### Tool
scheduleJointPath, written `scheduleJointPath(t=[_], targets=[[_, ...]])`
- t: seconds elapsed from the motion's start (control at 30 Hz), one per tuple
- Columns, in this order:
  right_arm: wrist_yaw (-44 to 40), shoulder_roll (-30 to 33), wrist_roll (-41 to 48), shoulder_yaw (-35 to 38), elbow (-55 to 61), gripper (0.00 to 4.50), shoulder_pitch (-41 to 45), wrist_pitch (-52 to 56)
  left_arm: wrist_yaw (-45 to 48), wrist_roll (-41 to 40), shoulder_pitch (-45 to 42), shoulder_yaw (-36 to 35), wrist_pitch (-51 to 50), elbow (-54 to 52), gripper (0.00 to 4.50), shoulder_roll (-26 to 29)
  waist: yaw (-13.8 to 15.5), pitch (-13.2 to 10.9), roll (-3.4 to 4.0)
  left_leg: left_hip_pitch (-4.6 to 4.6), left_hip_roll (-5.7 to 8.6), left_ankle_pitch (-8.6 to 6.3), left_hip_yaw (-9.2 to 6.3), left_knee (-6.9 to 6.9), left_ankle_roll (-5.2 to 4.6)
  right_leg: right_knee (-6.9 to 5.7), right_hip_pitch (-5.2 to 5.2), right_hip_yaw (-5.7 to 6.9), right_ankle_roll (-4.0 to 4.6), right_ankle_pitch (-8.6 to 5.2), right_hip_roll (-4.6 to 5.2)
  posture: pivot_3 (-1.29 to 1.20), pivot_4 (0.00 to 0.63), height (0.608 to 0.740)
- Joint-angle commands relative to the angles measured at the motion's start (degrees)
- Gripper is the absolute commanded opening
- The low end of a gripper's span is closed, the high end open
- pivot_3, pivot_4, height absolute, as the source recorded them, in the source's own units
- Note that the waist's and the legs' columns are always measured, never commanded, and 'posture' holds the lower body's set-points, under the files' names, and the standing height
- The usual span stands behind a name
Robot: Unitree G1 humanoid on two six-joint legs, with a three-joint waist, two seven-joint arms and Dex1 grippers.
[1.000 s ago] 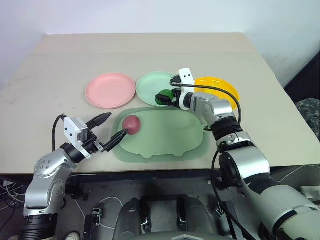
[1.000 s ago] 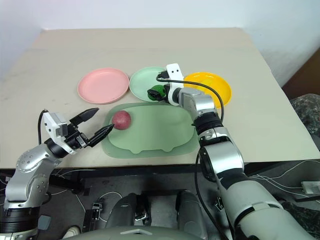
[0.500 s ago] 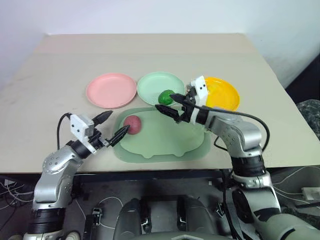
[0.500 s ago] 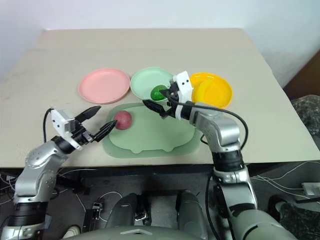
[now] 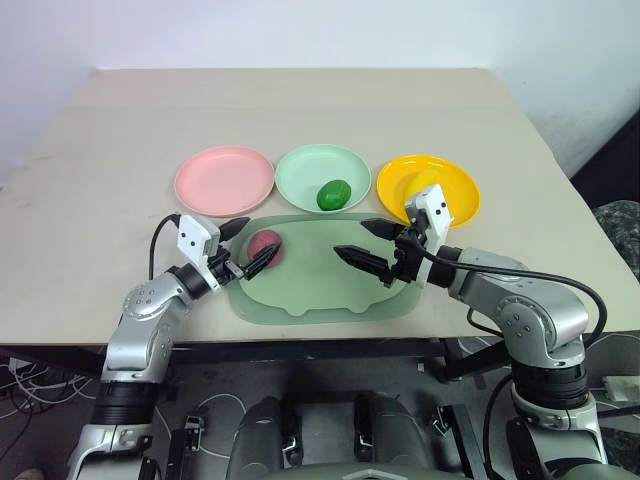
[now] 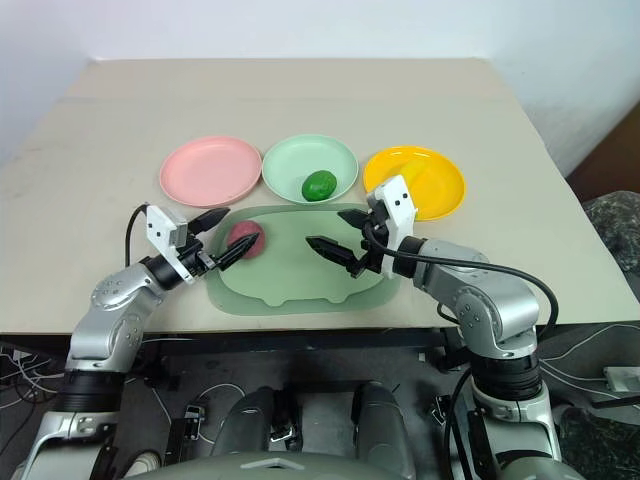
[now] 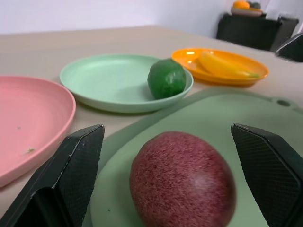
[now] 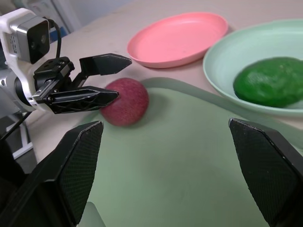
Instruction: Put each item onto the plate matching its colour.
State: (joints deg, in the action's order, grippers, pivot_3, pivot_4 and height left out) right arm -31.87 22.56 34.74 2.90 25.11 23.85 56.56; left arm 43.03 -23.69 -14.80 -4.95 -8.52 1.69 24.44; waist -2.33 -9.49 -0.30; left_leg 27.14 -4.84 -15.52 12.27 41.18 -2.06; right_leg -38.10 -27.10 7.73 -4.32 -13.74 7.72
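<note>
Left hand (image 5: 243,251), black fingers spread apart around the dark red-pink round toy fruit (image 5: 264,246) on the big pale green tray (image 5: 330,295) near the bench's front edge, should centre before closing; right hand (image 5: 366,243) hangs open.

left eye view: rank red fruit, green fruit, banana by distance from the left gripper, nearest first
1. Red fruit, on the green tray, right at the open fingertips of the left gripper.
2. Green fruit, on the mint plate, beyond the tray.
3. Banana, on the orange-yellow plate, farthest, toward the robot's right.
</note>
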Motion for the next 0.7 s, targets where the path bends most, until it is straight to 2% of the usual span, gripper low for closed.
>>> scheduleJointPath(t=[0.03, 0.33, 0.43, 0.5, 0.53, 0.7], targets=[[1.47, 0.82, 1.15, 1.45, 3.00, 4.49, -0.04, -0.11, 1.09, 2.33, -1.66, 2.41, -0.33, 1.96, 4.50, 0.19, 0.11, 0.00, 0.00, 0.00, 0.00, 0.00, 0.00, 0.00, 0.00, 0.00, 0.00, 0.00, 0.00, 0.00, 0.00, 0.00, 0.150, 0.695], [3.67, 2.22, 2.10, 2.81, 3.74, 4.49, -1.11, 0.31, 2.83, 4.56, -4.51, 4.42, 0.83, 6.98, 4.50, -0.29, 0.13, 0.02, -0.03, -0.08, -0.01, 0.00, -0.03, 0.00, -0.01, 0.01, 0.08, 0.00, 0.00, 0.00, 0.01, 0.00, 0.150, 0.695], [4.04, 2.48, 2.36, 3.02, 3.89, 4.50, -1.28, 0.31, 3.06, 4.54, -5.31, 4.11, 0.62, 7.43, 3.88, -0.64, 0.15, 0.02, -0.03, -0.08, 0.00, -0.01, -0.04, 0.02, -0.03, 0.01, 0.10, 0.00, 0.00, 0.00, 0.02, 0.00, 0.150, 0.695], [4.19, 2.70, 2.64, 3.07, 4.05, 4.50, -1.53, 0.33, 3.59, 4.28, -5.40, 3.89, 0.75, 7.29, 3.22, -0.64, 0.15, 0.02, -0.03, -0.08, 0.00, -0.01, -0.04, 0.02, -0.04, 0.01, 0.10, 0.00, 0.00, 0.00, 0.02, 0.00, 0.150, 0.695], [4.08, 2.92, 2.84, 2.97, 4.31, 4.50, -1.88, 0.31, 3.80, 3.99, -5.20, 3.54, 0.92, 7.14, 3.09, -0.61, 0.16, 0.02, -0.03, -0.09, 0.00, 0.00, -0.05, 0.02, -0.04, 0.01, 0.11, 0.01, 0.00, 0.00, 0.02, 0.00, 0.150, 0.695], [2.60, 3.94, 4.12, 2.35, 5.86, 4.50, -3.79, -0.62, 3.46, 3.01, -3.85, 1.43, 1.45, 4.90, 3.09, -0.21, 0.13, 0.02, -0.04, -0.09, 0.00, 0.00, -0.06, 0.03, -0.04, 0.01, 0.12, 0.01, 0.00, 0.00, 0.02, 0.00, 0.150, 0.695]])
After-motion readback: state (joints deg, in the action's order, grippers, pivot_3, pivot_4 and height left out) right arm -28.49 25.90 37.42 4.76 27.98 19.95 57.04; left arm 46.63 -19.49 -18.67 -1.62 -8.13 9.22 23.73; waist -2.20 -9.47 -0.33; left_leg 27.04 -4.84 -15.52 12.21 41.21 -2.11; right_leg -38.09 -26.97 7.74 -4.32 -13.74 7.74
